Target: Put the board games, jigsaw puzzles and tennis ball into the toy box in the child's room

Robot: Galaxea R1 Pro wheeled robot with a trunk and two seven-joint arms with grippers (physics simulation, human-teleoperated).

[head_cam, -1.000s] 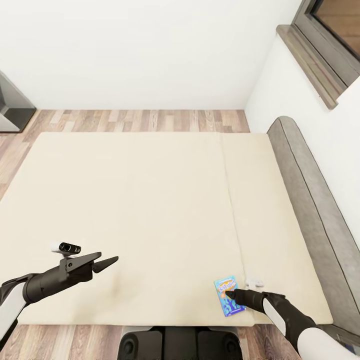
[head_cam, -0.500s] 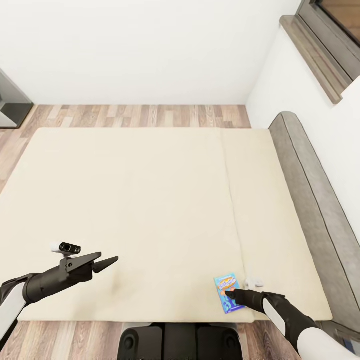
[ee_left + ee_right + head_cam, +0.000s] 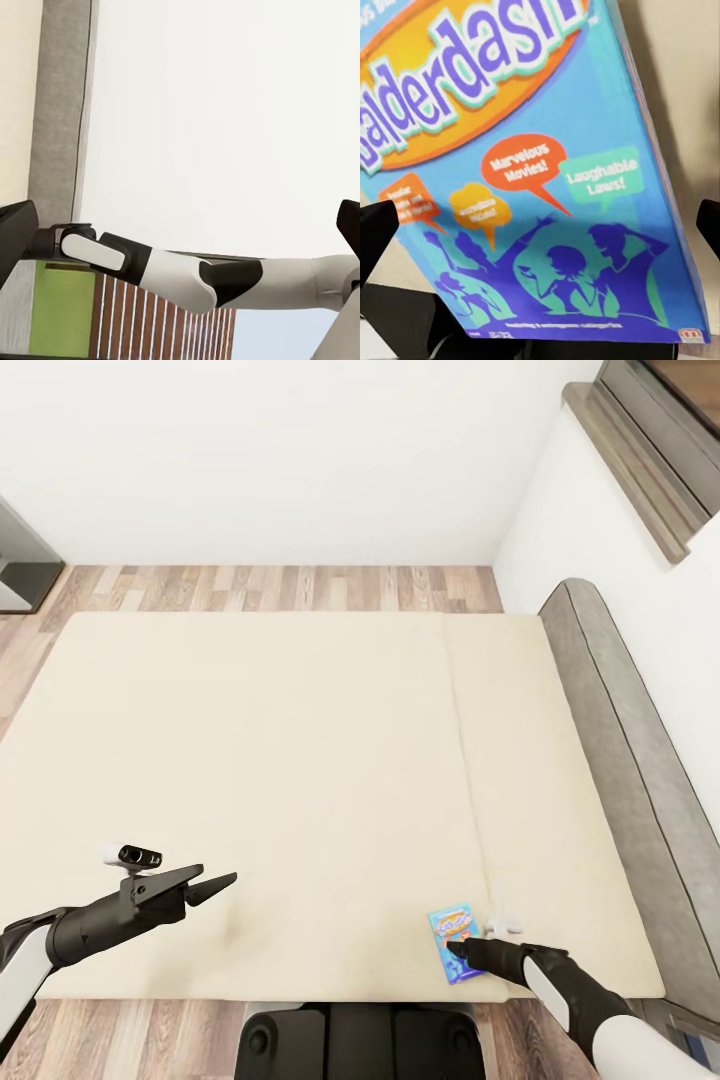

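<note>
Bed [image 3: 280, 780]: beige two-section mattress, takes up most of the head view. Grey headboard [image 3: 630, 760] runs along its right side, under a white wall with a window frame [image 3: 650, 450]. Wood-plank floor [image 3: 270, 588] shows past the far edge, and the corner of a grey cabinet [image 3: 20, 560] sits at far left.

Left arm reaches in from the lower left and hangs over the near-left part of the mattress. Left hand [image 3: 215, 884] is released: fingers apart, nothing between them, not touching the bed. Its wrist camera [image 3: 135, 856] sits on top.

Right arm comes in from the lower right, right hand [image 3: 458, 949] down at the small blue board game [image 3: 453, 932]. The game lies flat on the mattress near the bed's front edge, just left of the mattress seam. In the right wrist view its lid [image 3: 532, 172] reads "Balderdash", with dark fingertips [image 3: 375, 225] out at both sides of the frame, spread wider than the box. So the right hand is released, not grasping; I cannot tell whether it touches the box.
</note>
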